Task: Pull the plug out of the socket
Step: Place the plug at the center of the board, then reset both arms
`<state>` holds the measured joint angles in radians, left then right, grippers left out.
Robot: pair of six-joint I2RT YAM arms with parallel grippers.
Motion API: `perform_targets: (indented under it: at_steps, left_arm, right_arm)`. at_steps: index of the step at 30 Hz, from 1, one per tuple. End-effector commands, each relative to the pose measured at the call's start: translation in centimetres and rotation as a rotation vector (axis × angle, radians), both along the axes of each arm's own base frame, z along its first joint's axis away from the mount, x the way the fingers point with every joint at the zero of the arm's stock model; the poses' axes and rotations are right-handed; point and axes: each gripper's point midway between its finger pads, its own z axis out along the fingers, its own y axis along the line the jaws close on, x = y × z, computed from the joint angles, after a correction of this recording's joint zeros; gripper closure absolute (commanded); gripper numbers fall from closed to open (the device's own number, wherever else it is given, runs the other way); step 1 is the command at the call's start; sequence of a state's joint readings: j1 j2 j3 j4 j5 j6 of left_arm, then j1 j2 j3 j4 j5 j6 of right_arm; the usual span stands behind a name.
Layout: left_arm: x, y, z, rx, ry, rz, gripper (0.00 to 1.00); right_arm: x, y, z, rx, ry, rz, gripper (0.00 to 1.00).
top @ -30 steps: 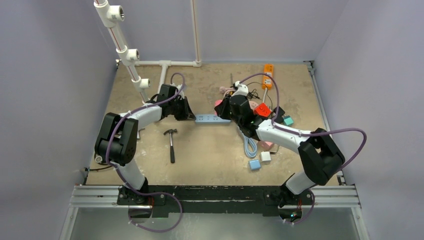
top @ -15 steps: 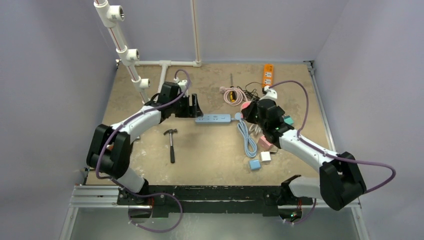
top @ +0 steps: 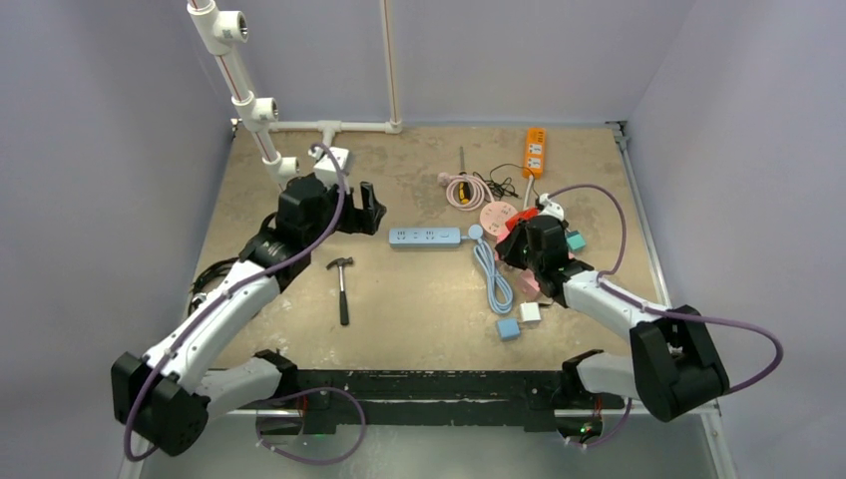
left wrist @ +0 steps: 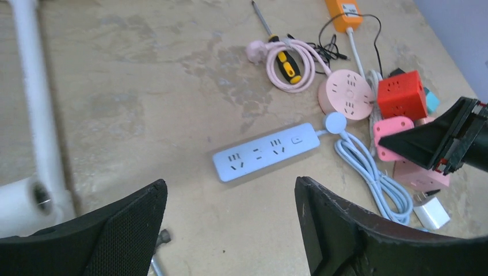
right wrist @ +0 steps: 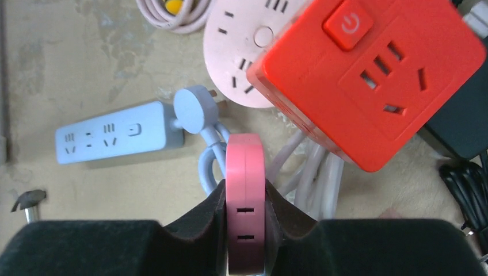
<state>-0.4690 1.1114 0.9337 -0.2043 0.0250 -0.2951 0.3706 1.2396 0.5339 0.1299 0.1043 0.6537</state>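
The socket is a pale blue power strip (top: 425, 236) lying flat on the table, also seen from the left wrist (left wrist: 266, 150) and the right wrist (right wrist: 112, 139). None of its visible outlets holds a plug. The plug is a pink adapter (right wrist: 244, 155), held on edge to the right of the strip. My right gripper (right wrist: 246, 192) is shut on it, over the pile at the right (top: 514, 244). My left gripper (top: 367, 205) hovers left of the strip, apart from it. Its jaws (left wrist: 230, 190) stand wide open with nothing between them.
A hammer (top: 341, 284) lies near the strip's left end. A white pipe frame (top: 261, 110) stands at the back left. A red cube socket (right wrist: 374, 69), a round pink socket (top: 496, 215), a coiled blue cable (top: 494, 279), an orange strip (top: 536, 150) and small cubes (top: 509, 328) crowd the right.
My left gripper opened and drew back left from the strip. My right gripper carried the pink plug away from the strip's right end, rightward and nearer.
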Motion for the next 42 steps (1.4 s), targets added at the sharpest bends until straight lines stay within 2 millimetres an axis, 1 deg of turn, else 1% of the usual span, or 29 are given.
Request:
perform_targets:
  at_steps: [1,3,6,8,9,10,12,14,18,22,25,28,31,35,36,38,42]
  left_arm:
    - [-0.7,3.7,0.8,0.064,-0.068,0.134,0.18]
    - [-1.5,4.5,0.5,0.078,-0.067,0.151,0.16]
    - [-2.5,6.0,0.1,0.110,-0.055,0.196,0.11]
    - [-3.2,7.1,-0.1,0.124,-0.056,0.230,0.09]
    - [-3.5,7.6,0.3,0.123,-0.068,0.249,0.08]
    - [-3.8,8.1,0.5,0.124,-0.077,0.268,0.08]
    - [-4.3,9.2,1.1,0.123,-0.101,0.313,0.06]
    - [-4.7,10.3,1.8,0.120,-0.128,0.361,0.06]
    - [-5.4,12.2,3.0,0.122,-0.172,0.449,0.06]
    - [-5.8,13.7,3.7,0.133,-0.192,0.517,0.05]
    - [-6.1,14.1,4.9,0.115,-0.232,0.531,0.05]
    - [-6.3,14.3,6.5,0.087,-0.293,0.531,0.04]
    - [-6.7,14.8,8.8,0.065,-0.357,0.546,0.04]
    - [-7.7,15.9,10.9,0.039,-0.427,0.581,0.03]
    - [-8.0,16.1,11.1,0.028,-0.445,0.580,0.03]
    - [-8.6,16.2,11.1,0.017,-0.472,0.571,0.03]
    - [-9.8,16.8,10.4,0.008,-0.484,0.568,0.02]
  right_arm:
    - [0.1,0.4,-0.6,0.040,0.006,-0.001,0.64]
    - [0.1,0.2,-0.5,0.035,0.005,-0.012,0.46]
    - [0.1,-0.2,0.4,0.045,-0.018,-0.041,0.25]
    - [0.1,-0.3,1.1,0.049,-0.035,-0.046,0.12]
    - [0.1,-0.4,1.5,0.047,-0.043,-0.051,0.07]
    - [0.1,-0.7,1.8,0.037,-0.046,-0.059,0.05]
    - [0.2,-1.4,2.4,0.009,-0.052,-0.087,0.02]
    - [0.1,-2.4,3.0,-0.025,-0.056,-0.123,0.01]
    - [0.1,-4.0,5.5,-0.065,-0.101,-0.185,0.01]
    - [0.8,-4.9,9.6,-0.100,-0.196,-0.208,0.01]
    - [1.3,-5.6,13.3,-0.132,-0.306,-0.215,0.01]
    - [1.3,-6.3,17.3,-0.163,-0.437,-0.219,0.01]
    - [0.0,-7.4,22.7,-0.167,-0.636,-0.235,0.01]
    - [-2.9,-8.3,28.5,-0.143,-0.883,-0.233,0.01]
    - [-3.7,-8.4,29.3,-0.134,-0.931,-0.231,0.01]
    - [-5.0,-8.7,29.9,-0.121,-0.998,-0.231,0.01]
    - [-6.3,-9.0,30.2,-0.100,-1.054,-0.232,0.01]
